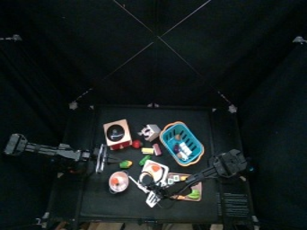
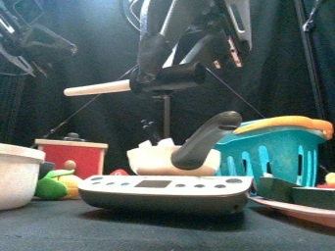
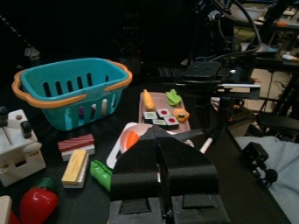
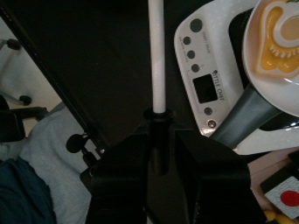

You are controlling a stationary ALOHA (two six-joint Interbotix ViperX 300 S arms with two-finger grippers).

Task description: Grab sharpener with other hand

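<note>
The sharpener is a white rod on a black handle, held level in the air above the toys. My right gripper is shut on its handle. In the right wrist view the sharpener's rod sticks straight out from between the jaws of the right gripper. My left gripper is shut and holds nothing. It hangs high over the table's left part, apart from the sharpener. From above, the right gripper is over the front middle of the table.
A grey-white toy cooktop lies at the front under the sharpener, and it also shows in the right wrist view. A teal basket stands at the right, a red box and a white bowl at the left. A sushi tray lies ahead of the left gripper.
</note>
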